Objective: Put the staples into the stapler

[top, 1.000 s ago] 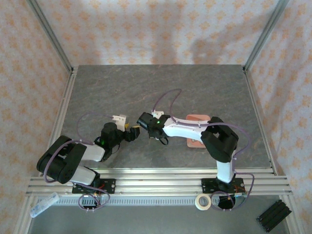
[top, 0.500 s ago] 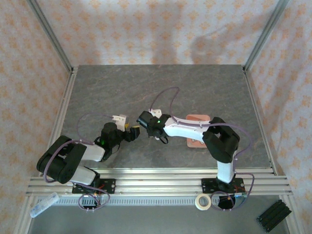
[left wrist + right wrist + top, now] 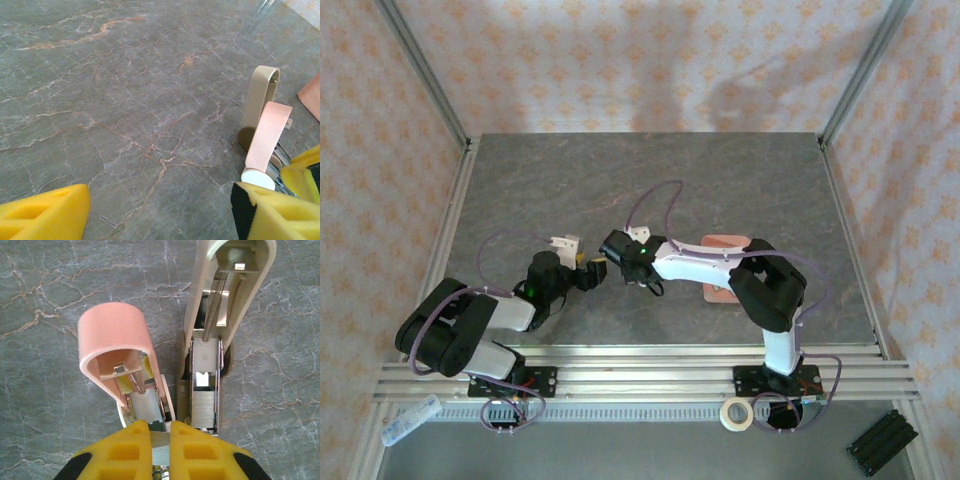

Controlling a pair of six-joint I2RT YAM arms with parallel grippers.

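Since a second ago the right claw point(image 3: 160, 437) has crept slightly toward the left arm; the left claw point(image 3: 161, 202) has not moved. One grey strip of staples point(image 3: 202, 409) lies in the open channel of the beige stapler point(image 3: 232, 290). Its long axis runs along the channel and points away from the right claw. Two staplers stand with lids up; the pink stapler point(image 3: 115, 335) is just beside the beige one. The right claw is closed tight, and I cannot tell whether it grips anything. The left claw is wide open and holds nothing. One loose staple point(image 3: 107, 221) lies on the table point(image 3: 125, 100).
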